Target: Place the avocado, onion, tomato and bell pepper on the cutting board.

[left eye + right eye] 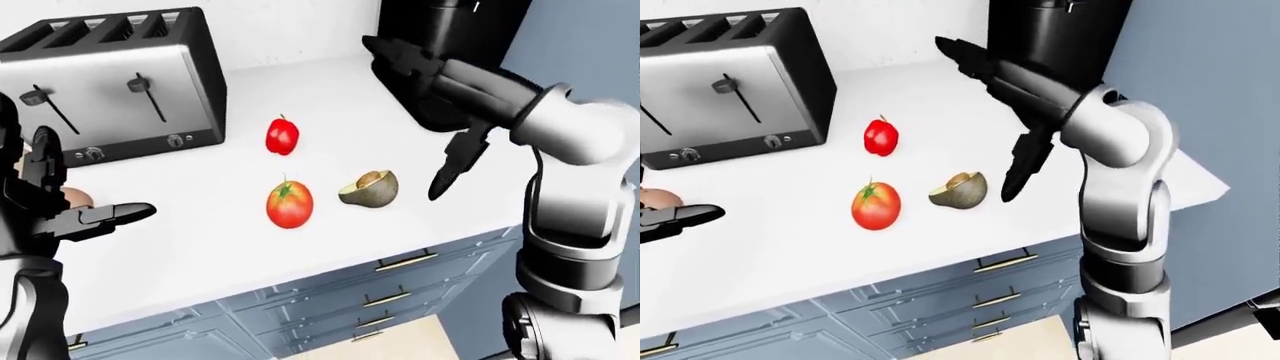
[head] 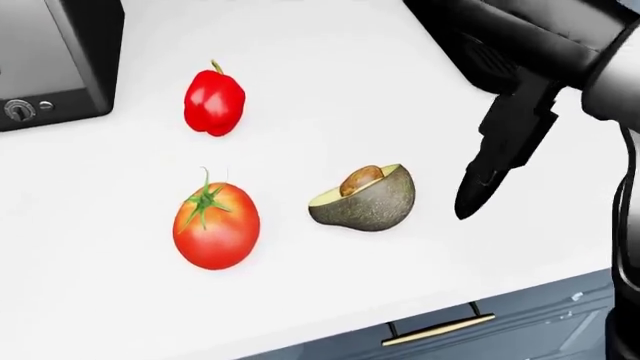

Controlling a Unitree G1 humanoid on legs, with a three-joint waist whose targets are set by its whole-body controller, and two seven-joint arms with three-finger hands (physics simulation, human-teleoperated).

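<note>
Avocado [image 2: 365,199], halved, sits on worktop [image 2: 330,67] near its drawer-side edge, tomato [image 2: 216,225] beside it, bell pepper [image 2: 214,103] toward toaster [image 1: 115,82]. Right hand [image 2: 500,154] hangs just beside avocado, fingers apart, gripping nothing. Left hand [image 1: 70,217] spread, idle. Cutting board not in view. Judged step: reaching for avocado; next, lower and close round it.

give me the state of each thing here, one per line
avocado: halved, pit showing, on counter
tomato: whole, on counter
bell pepper: whole, on counter
toaster: levers up
drawers: closed
right hand: open, beside avocado, apart
left hand: open, empty
</note>
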